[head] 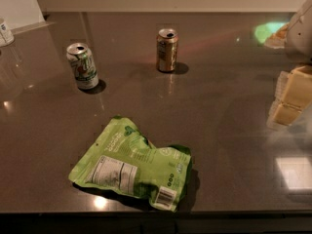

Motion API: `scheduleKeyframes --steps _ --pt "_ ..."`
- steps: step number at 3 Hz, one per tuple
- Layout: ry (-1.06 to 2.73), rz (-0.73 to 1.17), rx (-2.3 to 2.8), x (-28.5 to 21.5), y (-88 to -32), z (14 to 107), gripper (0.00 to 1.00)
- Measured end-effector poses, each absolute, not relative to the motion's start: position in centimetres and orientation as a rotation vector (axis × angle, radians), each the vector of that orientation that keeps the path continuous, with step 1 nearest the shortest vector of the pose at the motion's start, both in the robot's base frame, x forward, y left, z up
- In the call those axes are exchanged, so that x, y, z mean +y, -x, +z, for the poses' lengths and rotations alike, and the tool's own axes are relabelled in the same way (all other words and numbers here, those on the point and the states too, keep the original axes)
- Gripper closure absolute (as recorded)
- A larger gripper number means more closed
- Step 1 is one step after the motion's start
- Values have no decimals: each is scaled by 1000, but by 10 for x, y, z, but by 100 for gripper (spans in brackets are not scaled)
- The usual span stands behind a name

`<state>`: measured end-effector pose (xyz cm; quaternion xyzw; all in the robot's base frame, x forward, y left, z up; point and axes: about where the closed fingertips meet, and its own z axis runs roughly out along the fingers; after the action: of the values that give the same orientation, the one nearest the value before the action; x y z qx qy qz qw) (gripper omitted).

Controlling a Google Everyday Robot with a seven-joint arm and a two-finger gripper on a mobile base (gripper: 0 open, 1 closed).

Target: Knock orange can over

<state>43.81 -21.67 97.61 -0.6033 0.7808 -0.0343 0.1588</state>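
The crumpled green snack bag [134,167] lies nearest on the counter [229,130], and well beyond it stands the opened orange can [167,50], upright, likely light and tippy to a push near its rim, with the end effector [291,97] hanging right of the bag, open or closed I cannot tell.

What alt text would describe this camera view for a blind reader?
An orange can stands upright near the back of a dark table, apart from the robot's claw at the right edge. A green-and-white can stands left of it; a green bag lies in front.
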Motion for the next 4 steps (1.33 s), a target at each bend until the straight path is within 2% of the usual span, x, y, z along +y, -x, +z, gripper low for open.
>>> scheduleKeyframes --steps 2,4 --pt "1707 -90 2202 -211 -445 978 0" --pt "1614 27 2099 -179 -512 970 0"
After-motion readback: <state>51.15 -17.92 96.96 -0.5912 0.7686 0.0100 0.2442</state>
